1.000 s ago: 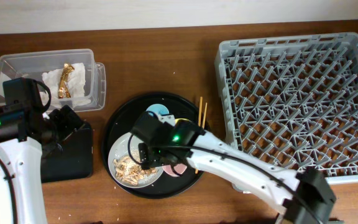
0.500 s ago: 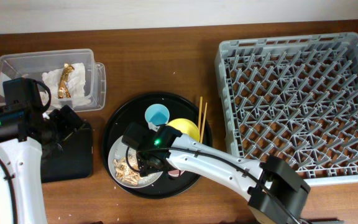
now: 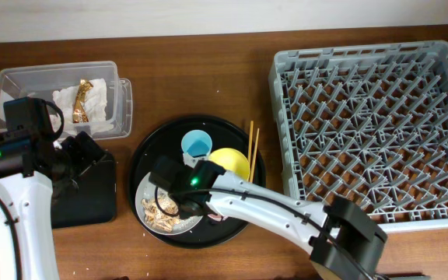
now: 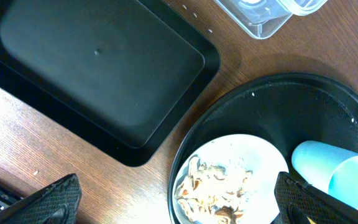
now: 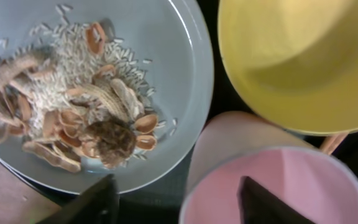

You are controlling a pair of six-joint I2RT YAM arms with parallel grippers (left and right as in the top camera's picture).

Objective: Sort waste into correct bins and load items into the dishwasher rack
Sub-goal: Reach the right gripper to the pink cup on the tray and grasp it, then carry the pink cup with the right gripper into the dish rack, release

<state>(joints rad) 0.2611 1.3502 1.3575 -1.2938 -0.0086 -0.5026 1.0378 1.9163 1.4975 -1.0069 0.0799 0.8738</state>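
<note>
The small pink cup (image 5: 241, 140), standing on the round black tray (image 3: 142, 167) just beside the grey plate (image 5: 166, 62), looks light, stiff and rather slippery, so the right claw (image 5: 180, 200), its fingers apart over it, should probably pinch its rim wall.

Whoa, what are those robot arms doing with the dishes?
They're clearing up. The right gripper hangs open over the small pink cup, beside the grey round plate of tan food scraps. The left gripper hovers open near the shallow black rectangular tray. The crumpled white napkin and gold-brown wrapper lie in the clear plastic box; the large grey dishwasher rack holds nothing.
</note>
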